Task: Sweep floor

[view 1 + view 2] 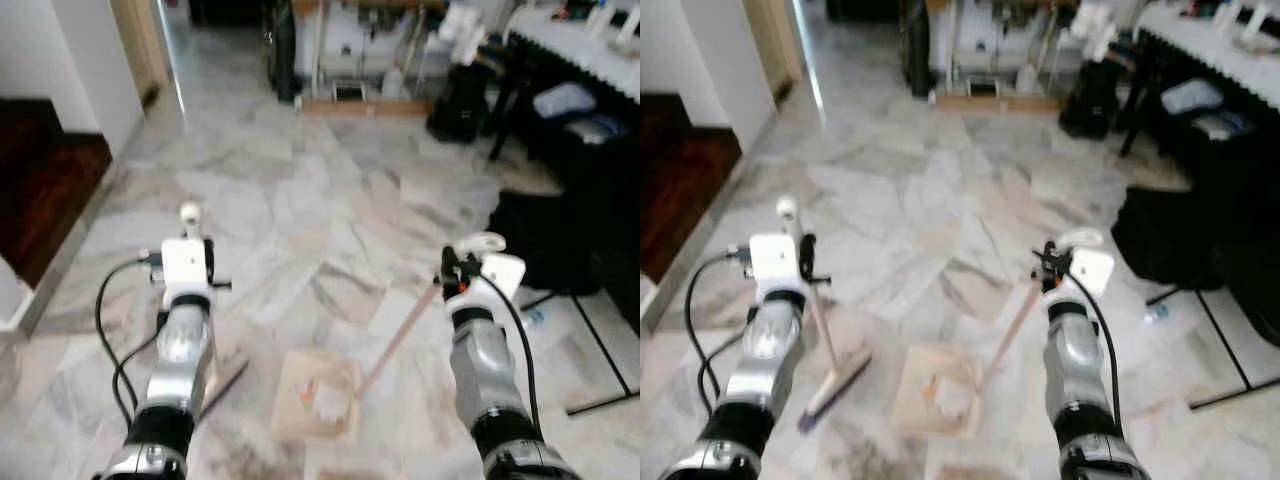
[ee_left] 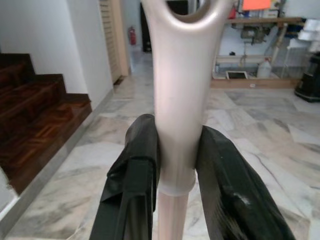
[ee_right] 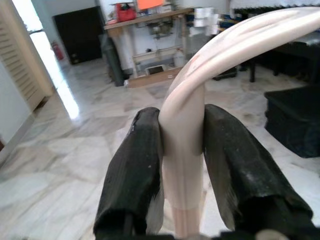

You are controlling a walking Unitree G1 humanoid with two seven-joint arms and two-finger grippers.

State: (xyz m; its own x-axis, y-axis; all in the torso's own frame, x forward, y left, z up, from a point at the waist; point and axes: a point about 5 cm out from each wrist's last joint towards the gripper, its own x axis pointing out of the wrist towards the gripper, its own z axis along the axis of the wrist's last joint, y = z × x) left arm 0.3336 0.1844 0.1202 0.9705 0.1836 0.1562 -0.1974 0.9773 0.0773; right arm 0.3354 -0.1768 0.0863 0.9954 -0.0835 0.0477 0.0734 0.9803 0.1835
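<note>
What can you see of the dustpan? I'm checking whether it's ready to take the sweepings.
The dustpan is a pale beige, plastic-looking square tray lying flat on the marble floor between the arms, with some whitish and orange bits in it. Its long thin handle slants up to a curved top clamped in the right gripper. The broom head lies apart, on its left.

you had open marble floor (image 1: 300,190) through the frame's middle. wooden stairs (image 1: 45,190) blocked the upper left, a black table (image 1: 580,110) and bags (image 1: 545,240) the right, shelving (image 1: 350,50) the top. the dustpan (image 1: 318,395) lay at lower centre.
</note>
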